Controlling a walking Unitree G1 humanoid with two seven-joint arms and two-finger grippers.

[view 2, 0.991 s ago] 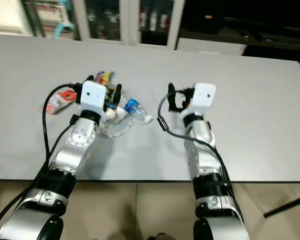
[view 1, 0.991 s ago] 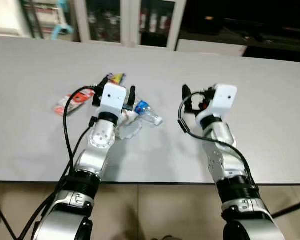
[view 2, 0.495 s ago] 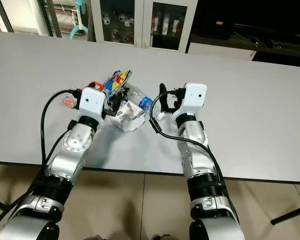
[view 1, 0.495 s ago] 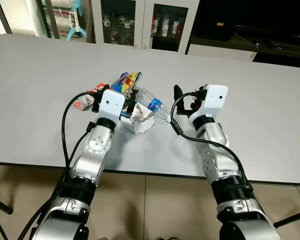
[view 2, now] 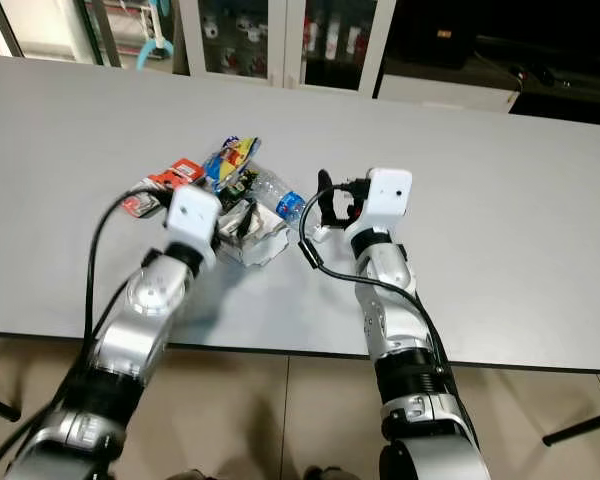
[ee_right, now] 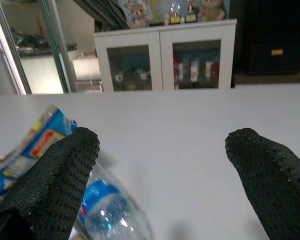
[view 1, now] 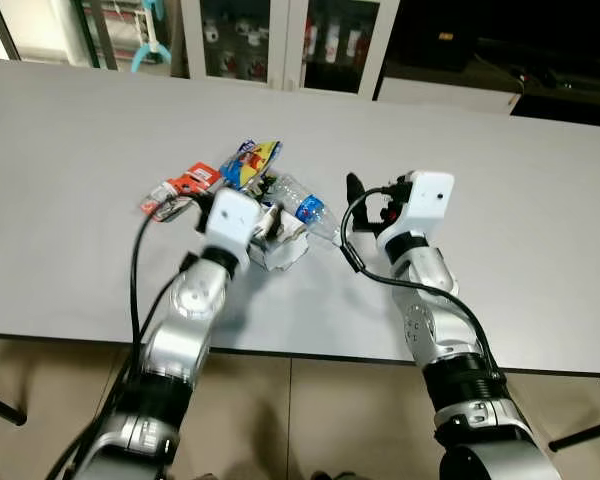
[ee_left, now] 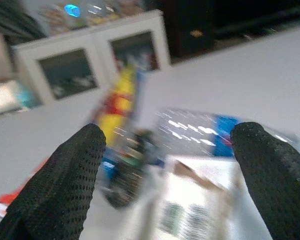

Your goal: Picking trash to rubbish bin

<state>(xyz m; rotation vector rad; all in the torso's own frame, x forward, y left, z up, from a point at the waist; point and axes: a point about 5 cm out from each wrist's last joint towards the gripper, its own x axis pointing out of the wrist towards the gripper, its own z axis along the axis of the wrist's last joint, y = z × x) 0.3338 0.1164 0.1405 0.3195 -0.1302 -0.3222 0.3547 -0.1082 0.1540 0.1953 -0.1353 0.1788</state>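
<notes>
Several pieces of trash lie bunched left of centre in the head views, on a wide pale grey table (view 1: 500, 180): a clear plastic bottle (view 1: 302, 205) with a blue label lying on its side, a crumpled white wrapper (view 1: 280, 245) just in front of it, a yellow-and-blue snack packet (view 1: 250, 163) behind, and a red-and-white packet (view 1: 180, 187) off to the left. The bottle, the white wrapper and the yellow packet touch or overlap one another; the red packet sits just beside them.

Beyond the table's far edge, along the top of the frame, stands a white cabinet (view 1: 270, 40) with glass doors and small items on its shelves — to its right the room is dark. Beige floor tiles (view 1: 330, 410) show below the table's near edge.

The left claw (ee_left: 165, 165) is at the pile, its two black fingers (ee_left: 65, 180) spread wide apart with the white wrapper, the bottle and the yellow packet blurred between them; whether either finger actually touches the trash I cannot tell. In the head views its white wrist housing sits right against the crumpled wrapper.

The right claw (ee_right: 160, 170) hovers just right of the bottle's cap end — fingers (ee_right: 270, 170) also well apart, gripping nothing, with the bottle and the snack packet lying next to one fingertip in the right wrist view.
</notes>
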